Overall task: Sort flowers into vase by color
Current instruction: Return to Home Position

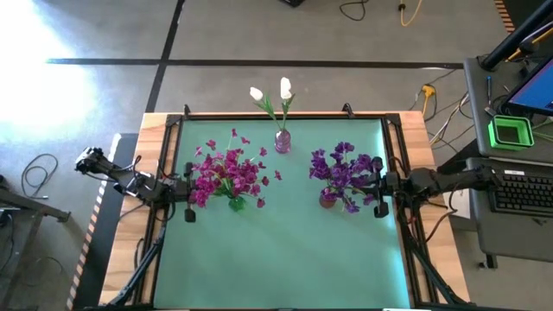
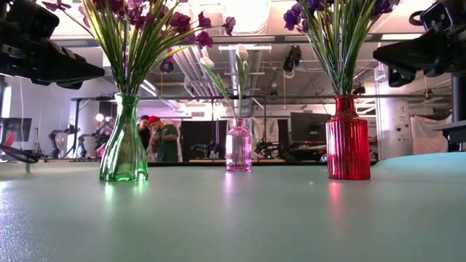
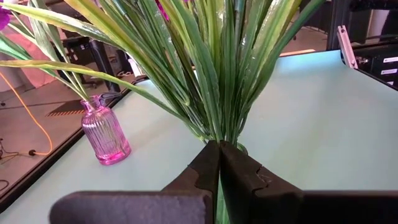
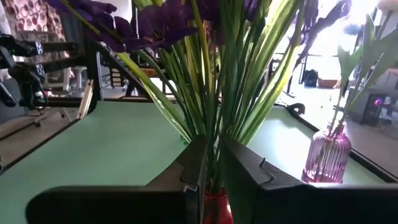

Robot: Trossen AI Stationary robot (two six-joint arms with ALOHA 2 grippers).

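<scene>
- Closest in, the left gripper (image 3: 219, 155) had its fingers pressed flat together with nothing between them. It hung just beside the magenta flowers (image 1: 226, 173) at the left edge of the table.
- Opposite, the right gripper (image 4: 211, 149) showed only a narrow slit between its fingers. It appeared to hold nothing and sat just beside the violet flowers (image 1: 344, 168).
- Both arms were still right at the bouquets.
- The magenta stems stood fanned in the green glass vase (image 2: 124, 145) and the violet ones in the red ribbed vase (image 2: 347, 142). Each colour had its own vase, so the sort looked complete.
- Farther back, between the two, the white tulips (image 1: 270, 93) rose from the pale purple vase (image 2: 238, 149).
- All three vases stood upright and well apart on the smooth green mat (image 1: 285, 250), which lay inside a wooden table frame (image 1: 415, 130).
- Beyond the table lay an open workshop with ceiling lights, and a person (image 2: 166, 138) stood far off.
</scene>
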